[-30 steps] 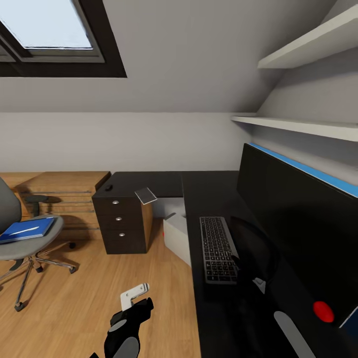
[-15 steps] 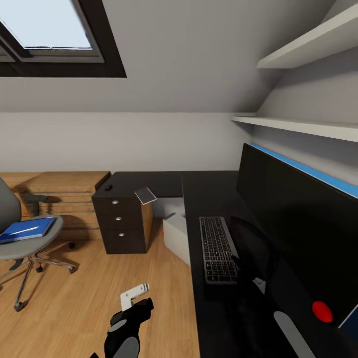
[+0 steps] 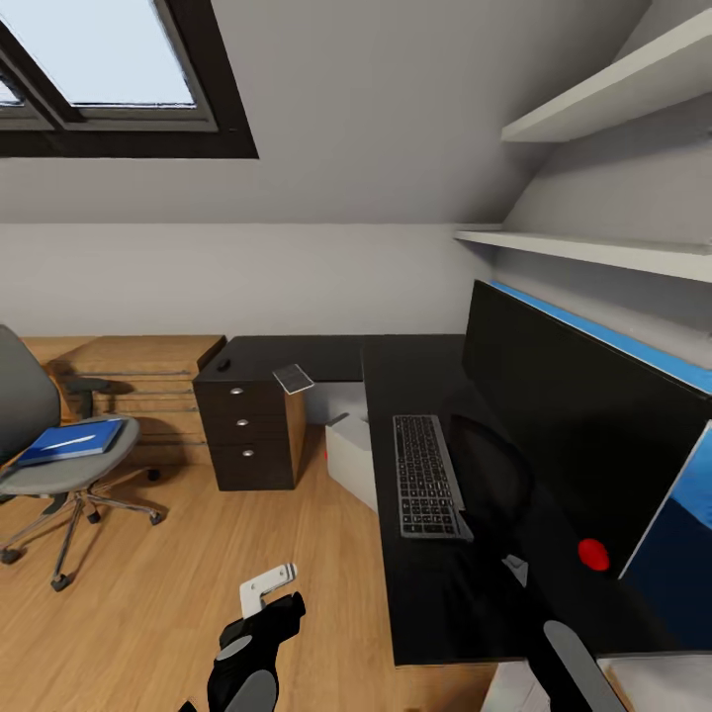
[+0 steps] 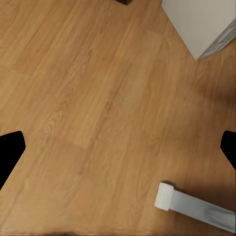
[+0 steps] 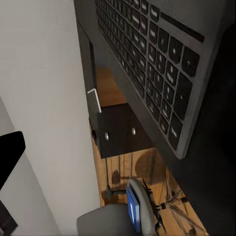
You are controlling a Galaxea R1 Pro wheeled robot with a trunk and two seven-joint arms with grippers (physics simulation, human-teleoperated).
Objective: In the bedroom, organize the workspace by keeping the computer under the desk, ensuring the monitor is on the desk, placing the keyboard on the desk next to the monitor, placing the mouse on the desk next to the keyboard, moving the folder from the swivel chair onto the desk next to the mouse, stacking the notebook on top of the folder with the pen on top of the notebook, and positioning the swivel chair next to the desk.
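The whole head view has shifted against the two earlier pictures: more of the near edge of the black worktop point(image 3: 415, 376) shows, and the swivel chair point(image 3: 59, 465) sits further in from the picture's left border. That is the camera backing off or turning, not the furniture moving. My judgement is that the robot is pulling away from the worktop to go for the chair, so the folder step comes next.

The monitor point(image 3: 564, 425) stands along the worktop's right edge, and beside its screen a blue panel now fills the lower right corner of the view, far larger than the sliver seen earlier. The white computer point(image 3: 348, 460) sits on the floor under the worktop, next to the dark drawer unit point(image 3: 252, 435). The keyboard point(image 3: 425, 475) lies flat on the worktop just beside the monitor, as it did before. The blue folder point(image 3: 74, 442) rests on the chair seat, well apart from the worktop. A small dark thing on the drawer unit's top may be the mouse; too small to tell.

The left pincer point(image 3: 269, 585) hangs over bare wood floor, spread and holding nothing. The right pincer is near the keyboard's edge in its wrist view; spread or pressed together, I cannot tell.
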